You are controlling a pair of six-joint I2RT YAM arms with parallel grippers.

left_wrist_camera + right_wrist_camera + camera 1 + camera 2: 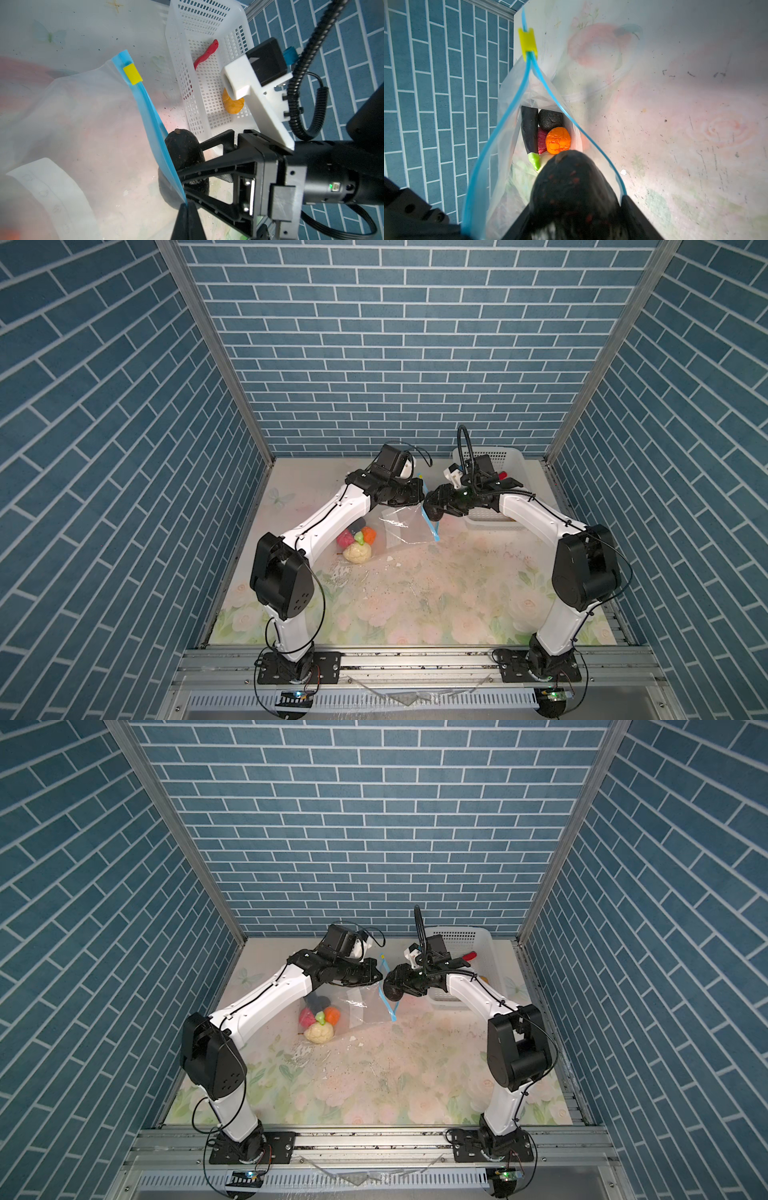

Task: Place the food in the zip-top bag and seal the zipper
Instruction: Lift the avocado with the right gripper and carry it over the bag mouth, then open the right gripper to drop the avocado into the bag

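The clear zip-top bag (pixel 399 526) is held up off the table with its mouth open. My left gripper (pixel 187 205) is shut on the bag's light-blue zipper (pixel 149 108); the yellow slider (pixel 527 43) sits at the zipper's far end. My right gripper (pixel 575 202) is shut on a black lump of food (pixel 571 176), right at the bag's mouth. Inside the bag lie a dark eggplant (pixel 529 128), another black lump (pixel 550 120), an orange lump (pixel 558 140) and a pink one (pixel 542 140). A cream lump (pixel 356 553) shows in both top views.
A white perforated basket (pixel 490 456) stands at the back right, behind my right arm. It holds a red chili (pixel 205 54) and a yellow-brown lump (pixel 232 104). Blue brick walls close in the back and both sides.
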